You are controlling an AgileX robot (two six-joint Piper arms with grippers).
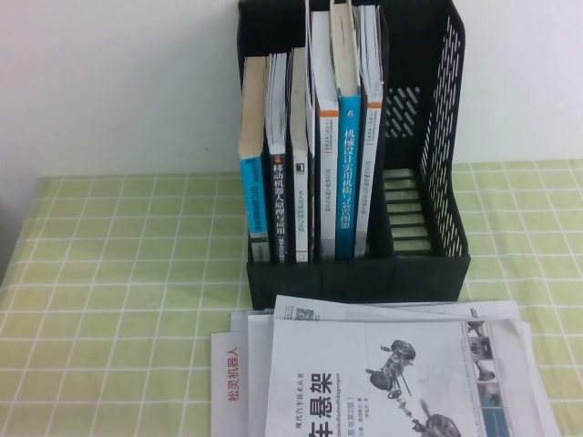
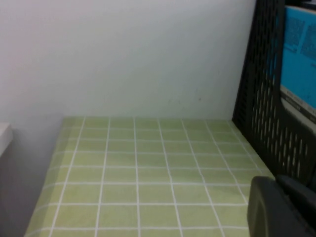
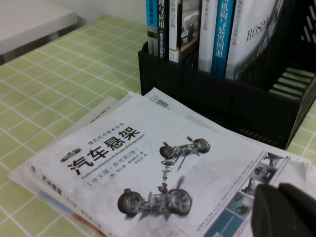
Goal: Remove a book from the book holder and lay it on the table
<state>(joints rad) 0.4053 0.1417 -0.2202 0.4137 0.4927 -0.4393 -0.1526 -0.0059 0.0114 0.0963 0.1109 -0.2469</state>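
The book (image 1: 364, 382) lies flat, front cover up, at the lower centre of the high view, topmost on a loose pile of other printed matter (image 1: 239, 364) on the table (image 1: 109, 273). Its white cover shows large black characters and a grey suspension drawing. Its long axis runs left to right across the frame, along the front of the holder (image 1: 355, 264), which stands just behind it at upper centre. The holder has six books upright in its left slots, among them a blue-spined book (image 1: 347, 173), while its right slot is bare.

In the right wrist view the book (image 3: 148, 168) fills the lower middle, and the right gripper (image 3: 284, 210) shows only as a dark mass at the lower right corner, closed on nothing and set over the book's far right edge; whether it touches the paper I cannot tell. The book lies left of and ahead of that claw, so the right arm is plainly the nearer one.

The left gripper (image 2: 279, 207) is a dark blur at the lower right of its view, beside the holder's perforated wall (image 2: 271, 108), over bare cloth; I cannot tell whether it is open. Judging by this, the book is already laid down.
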